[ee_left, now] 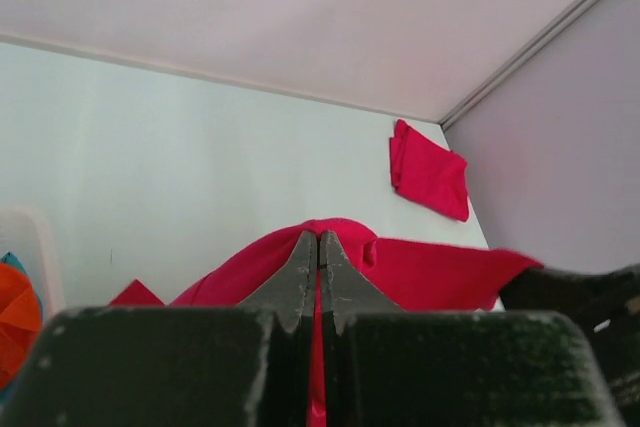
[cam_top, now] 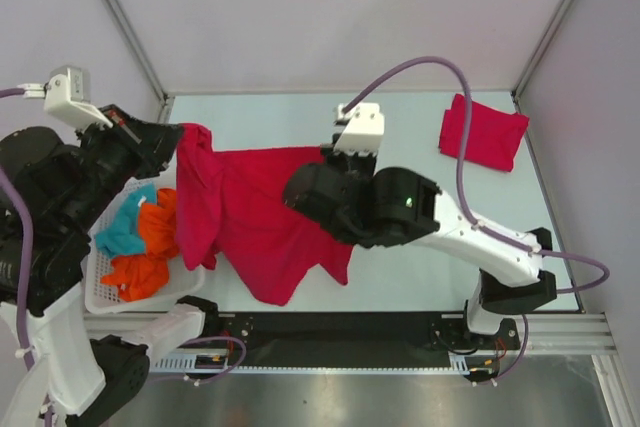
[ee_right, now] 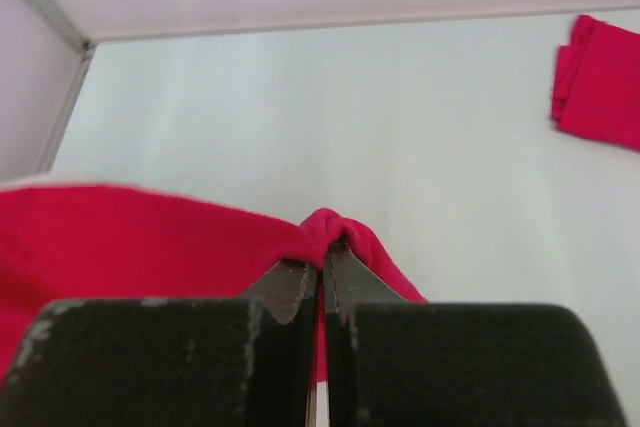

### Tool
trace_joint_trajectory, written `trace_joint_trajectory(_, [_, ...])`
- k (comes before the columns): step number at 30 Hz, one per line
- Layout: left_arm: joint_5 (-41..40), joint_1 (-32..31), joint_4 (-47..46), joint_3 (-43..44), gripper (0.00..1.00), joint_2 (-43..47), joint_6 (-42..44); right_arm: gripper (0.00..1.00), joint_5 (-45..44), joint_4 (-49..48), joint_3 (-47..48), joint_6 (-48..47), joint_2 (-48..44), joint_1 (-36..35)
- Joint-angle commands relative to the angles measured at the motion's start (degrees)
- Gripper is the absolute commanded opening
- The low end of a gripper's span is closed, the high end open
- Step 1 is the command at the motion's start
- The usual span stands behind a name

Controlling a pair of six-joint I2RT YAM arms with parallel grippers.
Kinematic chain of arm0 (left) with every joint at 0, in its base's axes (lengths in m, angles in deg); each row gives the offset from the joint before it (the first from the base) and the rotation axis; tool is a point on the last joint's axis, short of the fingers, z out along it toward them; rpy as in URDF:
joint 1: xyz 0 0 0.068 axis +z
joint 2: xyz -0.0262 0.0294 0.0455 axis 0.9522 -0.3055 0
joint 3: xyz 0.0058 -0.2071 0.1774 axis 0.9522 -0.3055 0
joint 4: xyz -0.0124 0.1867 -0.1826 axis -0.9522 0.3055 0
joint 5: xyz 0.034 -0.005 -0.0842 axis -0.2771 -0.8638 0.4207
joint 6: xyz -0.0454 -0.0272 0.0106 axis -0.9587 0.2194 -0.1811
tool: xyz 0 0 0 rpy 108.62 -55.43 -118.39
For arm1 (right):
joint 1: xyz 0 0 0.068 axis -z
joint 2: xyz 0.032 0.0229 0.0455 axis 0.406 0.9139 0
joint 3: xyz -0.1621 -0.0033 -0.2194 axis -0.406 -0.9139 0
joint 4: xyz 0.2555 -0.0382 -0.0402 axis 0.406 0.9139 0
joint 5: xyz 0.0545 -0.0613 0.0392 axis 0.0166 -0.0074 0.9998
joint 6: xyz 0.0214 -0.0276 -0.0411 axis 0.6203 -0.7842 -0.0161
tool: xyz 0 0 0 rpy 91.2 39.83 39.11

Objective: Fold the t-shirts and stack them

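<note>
An unfolded t-shirt [cam_top: 262, 222] of crimson cloth is seen over the left half of the worktop [cam_top: 420, 137]. Its lower edge is brought close to the near edge, and its left side is gathered up along the left edge, just beside a white basket [cam_top: 100, 292] in which orange cloth [cam_top: 150, 247] and teal cloth [cam_top: 125, 232] are heaped. A folded t-shirt [cam_top: 483, 132] is laid in the far right corner, well apart from the first. Bare surface is left along the far edge and across the middle between the two garments (the near right part is crossed by the right arm). The left fingers [ee_left: 298, 282] are pressed together, with a raised fold of the unfolded t-shirt pinched between them at its left side. The right fingers [ee_right: 290, 287] are likewise pressed together on a pinch of its upper edge near the worktop's middle.
</note>
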Motion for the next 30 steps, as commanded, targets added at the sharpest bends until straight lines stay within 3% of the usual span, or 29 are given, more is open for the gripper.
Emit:
trace_joint_trajectory(1, [0.3,0.35,-0.95,0.87,0.0,-5.89,-1.61,0.0,-0.91,8.95,0.37,0.33,-4.12,9.99])
trace_joint_trajectory(5, [3.46,0.35,-3.14,3.86,0.0,-15.55,-0.73,0.0,6.82,-5.86,-7.78,-13.09,-5.69,24.66])
trace_joint_trajectory(6, [4.17,0.44,-3.94,4.3,0.0,-17.48,-0.47,0.0,12.32,-14.61,-10.15,-18.0,-7.18,30.61])
trace_joint_trajectory(9, [3.65,0.44,-4.82,10.7,0.0,-28.37,1.11,0.0,19.56,-23.11,-13.7,-23.56,-3.97,42.92])
trace_joint_trajectory(13, [7.84,1.58,-6.23,25.18,0.0,-44.28,1.38,0.0,24.06,-23.49,-3.7,-28.41,8.83,52.8])
trace_joint_trajectory(14, [8.47,1.93,-7.45,27.22,0.0,-50.14,1.21,0.0,24.76,-23.4,1.81,-29.29,11.5,54.38])
trace_joint_trajectory(18, [11.73,4.12,-12.98,33.82,0.0,-59.76,-1.77,0.0,24.51,-23.66,19.4,-33.86,24.5,59.84])
trace_joint_trajectory(20, [13.66,5.7,-17.46,34.27,0.0,-61.18,-3.36,0.0,23.89,-24.88,29.05,-37.64,30.14,62.21])
trace_joint_trajectory(21, [13.58,6.06,-18.79,34.27,0.0,-60.84,-4.15,0.0,23.37,-26.11,29.54,-39.13,30.51,62.83])
trace_joint_trajectory(24, [11.56,6.76,-20.99,33.92,0.0,-57.95,-3.98,0.0,23.01,-32.53,22.03,-41.51,26.22,64.33])
trace_joint_trajectory(28, [10.51,6.86,-18.55,33.22,0.0,-52.5,-2.76,0.0,22.49,-30.52,22.07,-40.81,22.87,64.33])
trace_joint_trajectory(30, [3.14,4.76,-16.43,32.7,0.0,-47.86,1.35,0.0,21.43,-30.08,20.33,-41.25,18.94,62.84])
